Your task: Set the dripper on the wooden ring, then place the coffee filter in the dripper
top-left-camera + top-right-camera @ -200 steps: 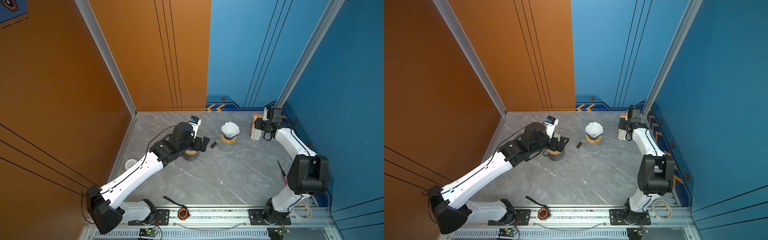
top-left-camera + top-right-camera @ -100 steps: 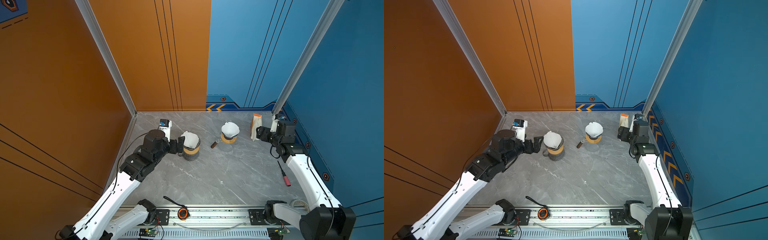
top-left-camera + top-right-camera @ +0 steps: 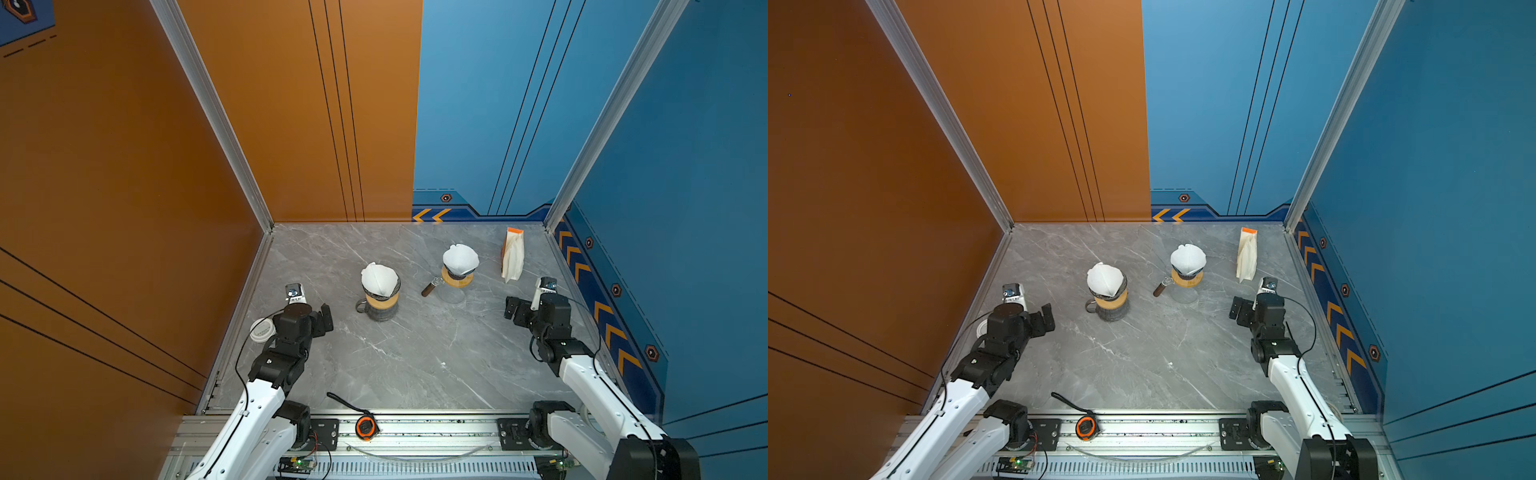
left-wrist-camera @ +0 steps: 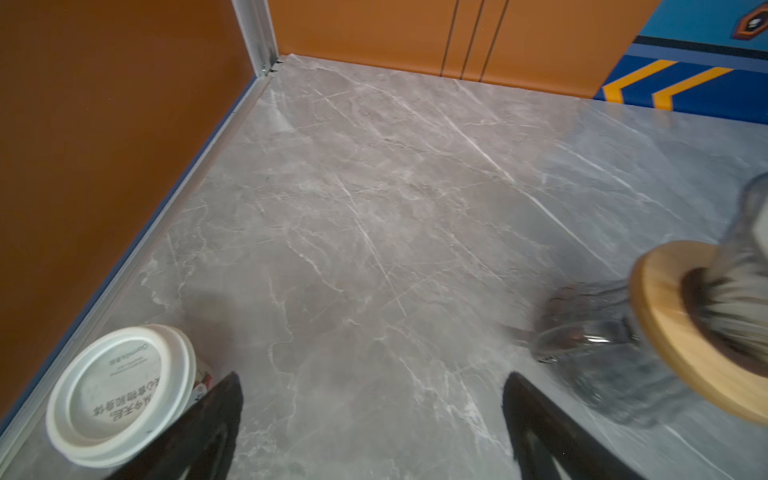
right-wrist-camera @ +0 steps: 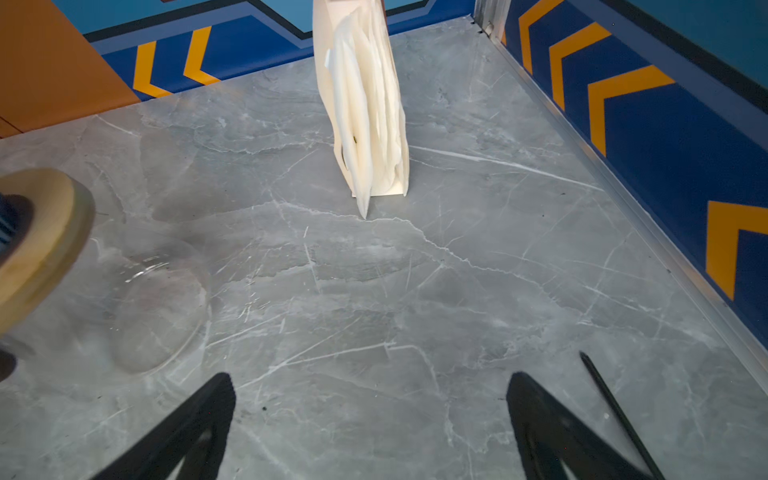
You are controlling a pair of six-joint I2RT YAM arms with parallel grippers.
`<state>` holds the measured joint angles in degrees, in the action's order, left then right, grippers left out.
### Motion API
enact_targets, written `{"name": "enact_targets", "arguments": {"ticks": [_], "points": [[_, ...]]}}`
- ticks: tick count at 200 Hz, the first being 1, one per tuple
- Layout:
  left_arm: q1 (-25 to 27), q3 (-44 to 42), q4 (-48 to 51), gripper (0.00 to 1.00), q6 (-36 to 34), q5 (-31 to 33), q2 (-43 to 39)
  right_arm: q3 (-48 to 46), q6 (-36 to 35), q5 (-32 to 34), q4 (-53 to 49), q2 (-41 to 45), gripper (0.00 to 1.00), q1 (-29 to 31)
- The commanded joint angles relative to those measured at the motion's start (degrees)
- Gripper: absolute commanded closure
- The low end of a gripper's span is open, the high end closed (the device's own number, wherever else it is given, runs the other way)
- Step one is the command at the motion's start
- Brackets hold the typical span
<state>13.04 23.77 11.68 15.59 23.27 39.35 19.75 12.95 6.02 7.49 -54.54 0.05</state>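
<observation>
- Coffee filter [image 3: 379, 279]: the white paper cone sits open end up in the left dripper [image 3: 380, 300], which has a wooden collar. The dripper rests on a dark ribbed glass mug [image 3: 380, 313] left of centre on the grey marble surface [image 3: 415, 357].
- A second filter [image 3: 460, 257] sits in the right dripper [image 3: 457, 282], atop a clear glass carafe with a brown handle [image 3: 430, 287].
- Writing: the white lid [image 4: 120, 395] by the left wall carries printed Chinese characters and a short line of Latin letters. Both appear upside down in the left wrist view and are too soft to read. The filter pack [image 3: 513, 259], cream with an orange top, stands upright near the back right corner and shows no legible label.
- An orange-and-black tape measure [image 3: 365, 427] lies on the front rail.
- Left end effector [image 4: 372, 376]: its jaws are spread wide and empty, well above bare surface between the lid and the mug.
- Right end effector [image 5: 370, 375]: its jaws are also spread wide with nothing between them, and the filter pack is ahead of it.
- Since a second ago, the left arm has drawn back from over the left dripper, which it then hid, uncovering the seated filter.
- The right arm has pulled away from the filter pack toward the front and opened its jaws. The lid and the right dripper have stayed where they were.
</observation>
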Motion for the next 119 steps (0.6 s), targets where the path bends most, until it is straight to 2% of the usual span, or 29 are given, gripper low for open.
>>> {"name": "enact_targets", "arguments": {"ticks": [1, 19, 43, 62, 82, 119], "points": [[-0.5, -5.2, -14.7, 0.02, -3.3, 7.5, -0.1, -5.2, -0.9, 5.0, 21.5, -2.0, 0.0, 0.0], [-1.2, -6.7, -20.1, 0.02, -7.0, 8.0, 1.7, -5.7, -3.1, 5.8, 26.0, -6.7, 0.0, 0.0], [-1.9, -11.5, -36.3, 0.02, -14.6, 7.9, 7.9, -5.0, -3.3, 6.1, 33.9, -14.6, 0.0, -0.1], [-4.2, -11.7, -41.2, 0.02, -14.2, 7.1, 14.2, -3.7, -3.6, 5.4, 40.9, -20.4, 0.0, -0.1], [-6.5, -12.4, -48.7, 0.02, -13.9, 4.0, 20.7, -0.8, -5.7, 4.7, 39.7, -23.9, 0.0, -0.1], [-8.9, -10.4, -58.5, 0.02, -15.2, -0.9, 31.0, -3.6, -5.9, 3.3, 53.6, -33.1, 0.0, -0.4]]}}
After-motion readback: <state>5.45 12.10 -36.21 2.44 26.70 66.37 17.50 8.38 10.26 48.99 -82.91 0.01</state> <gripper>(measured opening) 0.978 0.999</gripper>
